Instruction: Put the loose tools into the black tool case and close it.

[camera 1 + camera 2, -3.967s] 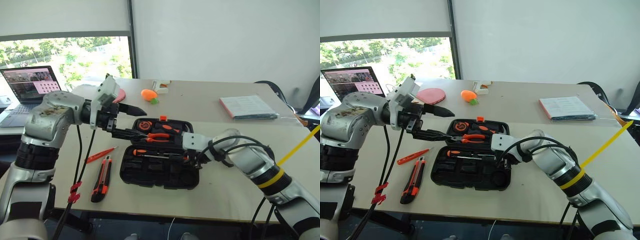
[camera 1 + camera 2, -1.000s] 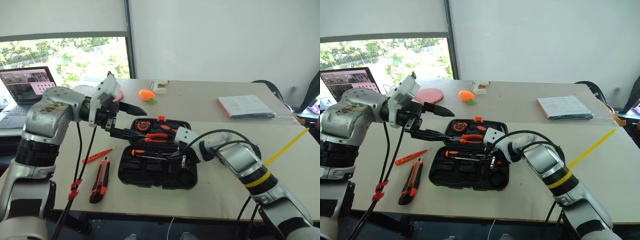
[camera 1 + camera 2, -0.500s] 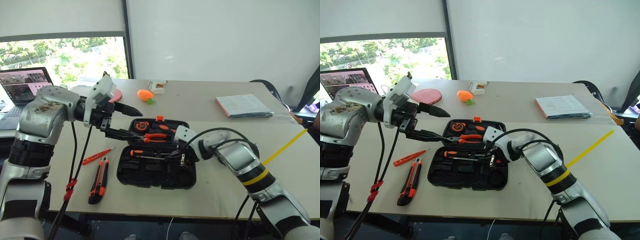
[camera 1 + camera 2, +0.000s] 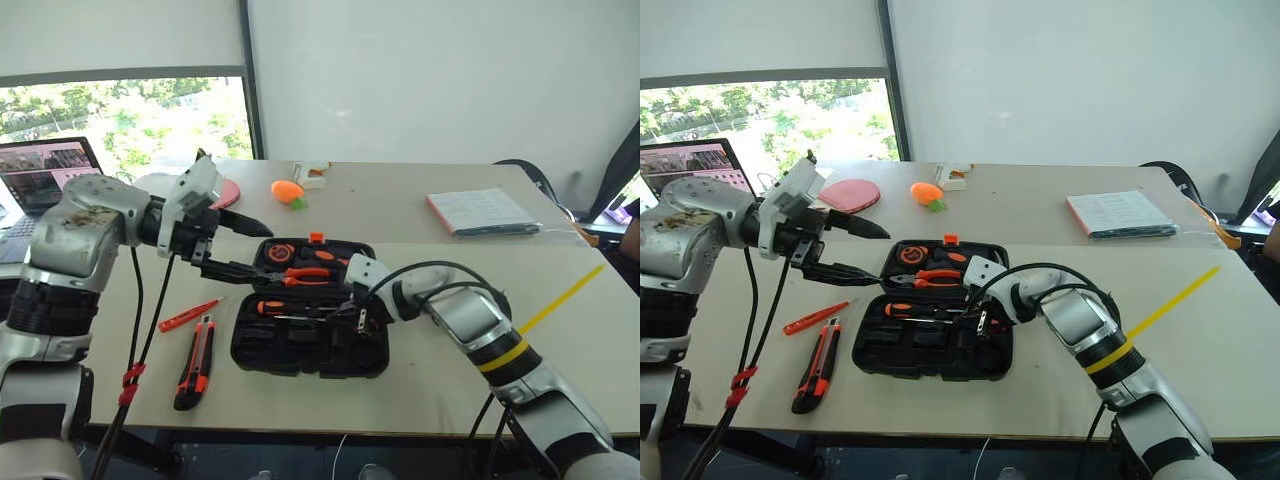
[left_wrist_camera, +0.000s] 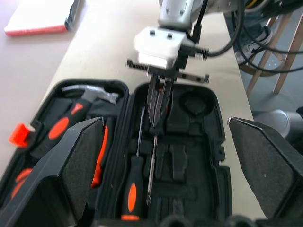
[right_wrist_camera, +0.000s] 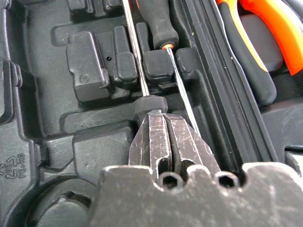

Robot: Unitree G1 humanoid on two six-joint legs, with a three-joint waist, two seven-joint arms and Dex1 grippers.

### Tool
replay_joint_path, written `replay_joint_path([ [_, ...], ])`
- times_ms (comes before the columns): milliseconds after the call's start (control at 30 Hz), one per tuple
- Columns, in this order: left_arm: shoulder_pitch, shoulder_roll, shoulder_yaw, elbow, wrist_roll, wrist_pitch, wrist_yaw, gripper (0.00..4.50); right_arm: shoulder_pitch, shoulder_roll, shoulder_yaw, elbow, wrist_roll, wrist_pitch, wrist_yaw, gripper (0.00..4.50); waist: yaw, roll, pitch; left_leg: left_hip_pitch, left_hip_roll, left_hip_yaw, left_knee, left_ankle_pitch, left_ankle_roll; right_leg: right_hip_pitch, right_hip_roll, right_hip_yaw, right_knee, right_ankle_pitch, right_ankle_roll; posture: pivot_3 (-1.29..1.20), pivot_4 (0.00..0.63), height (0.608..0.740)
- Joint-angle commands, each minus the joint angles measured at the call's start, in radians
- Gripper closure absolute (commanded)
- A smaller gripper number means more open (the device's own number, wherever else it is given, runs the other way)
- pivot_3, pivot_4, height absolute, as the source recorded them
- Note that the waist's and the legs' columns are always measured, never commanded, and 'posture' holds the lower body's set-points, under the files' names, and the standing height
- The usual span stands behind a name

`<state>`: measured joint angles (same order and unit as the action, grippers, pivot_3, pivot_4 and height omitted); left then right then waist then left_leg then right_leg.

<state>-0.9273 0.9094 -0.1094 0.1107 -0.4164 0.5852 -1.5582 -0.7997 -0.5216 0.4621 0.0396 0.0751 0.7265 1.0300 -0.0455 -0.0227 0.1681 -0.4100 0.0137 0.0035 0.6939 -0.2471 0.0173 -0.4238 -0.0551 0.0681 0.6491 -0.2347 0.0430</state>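
Over the open case (image 4: 310, 345), the right gripper (image 5: 158, 101) stays closed, empty, at a screwdriver (image 5: 152, 156); the left gripper (image 4: 232, 245) stays spread wide.

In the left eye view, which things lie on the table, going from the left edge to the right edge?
Laptop → slim orange screwdriver → utility knife → open black tool case → booklet.
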Motion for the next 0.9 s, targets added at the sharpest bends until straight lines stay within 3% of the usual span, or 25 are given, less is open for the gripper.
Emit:
replay_joint_path([
  [33, 0.005, 0.03, 0.005, 0.001, 0.019, -0.035, -0.018, 0.0, 0.039, 0.012, 0.047, 0.006, -0.015, 0.019, 0.011, 4.39, 0.0, -0.001, 0.0, 0.0, 0.0, 0.0, 0.0, 0.0, 0.0, 0.0, 0.0, 0.0, 0.0, 0.0, 0.0, 0.0, 0.15, 0.74],
  [133, 0.014, 0.035, 0.007, 0.012, 0.029, -0.045, -0.022, 0.0, 0.024, 0.015, 0.004, -0.004, -0.001, 0.03, 0.006, 4.39, -0.001, -0.001, -0.001, 0.0, 0.0, 0.0, 0.0, 0.0, 0.0, 0.0, 0.0, 0.0, 0.0, 0.0, 0.0, 0.0, 0.15, 0.74],
  [400, 0.112, 0.106, 0.061, 0.013, 0.043, -0.046, 0.011, 0.0, 0.006, -0.046, -0.373, -0.266, 0.256, 0.145, 0.011, 4.39, 0.005, -0.001, 0.001, -0.005, 0.0, -0.002, 0.0, 0.0, 0.0, -0.004, -0.001, 0.0, 0.0, 0.0, 0.0, 0.0, 0.15, 0.74],
  [567, 0.282, 0.204, 0.154, 0.015, 0.058, -0.064, 0.062, 0.0, 0.131, -0.142, -0.508, -0.467, 0.382, 0.139, 0.038, 4.39, 0.006, -0.001, 0.0, -0.006, 0.001, -0.004, -0.002, -0.001, 0.002, -0.006, -0.001, -0.001, 0.0, 0.0, 0.0, 0.0, 0.15, 0.74],
  [767, 0.613, 0.28, 0.387, -0.09, 0.059, -0.038, 0.162, 0.0, 0.235, -0.213, -0.561, -0.592, 0.467, 0.099, 0.047, 4.39, 0.0, -0.002, 0.001, -0.005, 0.001, -0.001, -0.001, -0.001, 0.002, -0.005, -0.003, 0.0, -0.001, 0.0, 0.0, 0.0, 0.15, 0.74],
  [900, 0.86, 0.32, 0.546, -0.036, 0.147, -0.126, 0.191, 0.0, 0.246, -0.241, -0.616, -0.627, 0.584, 0.127, 0.069, 3.4, 0.0, -0.002, 0.001, -0.002, 0.003, -0.001, -0.002, -0.001, 0.002, -0.004, -0.003, 0.0, -0.001, 0.0, -0.001, 0.0, 0.15, 0.74],
])
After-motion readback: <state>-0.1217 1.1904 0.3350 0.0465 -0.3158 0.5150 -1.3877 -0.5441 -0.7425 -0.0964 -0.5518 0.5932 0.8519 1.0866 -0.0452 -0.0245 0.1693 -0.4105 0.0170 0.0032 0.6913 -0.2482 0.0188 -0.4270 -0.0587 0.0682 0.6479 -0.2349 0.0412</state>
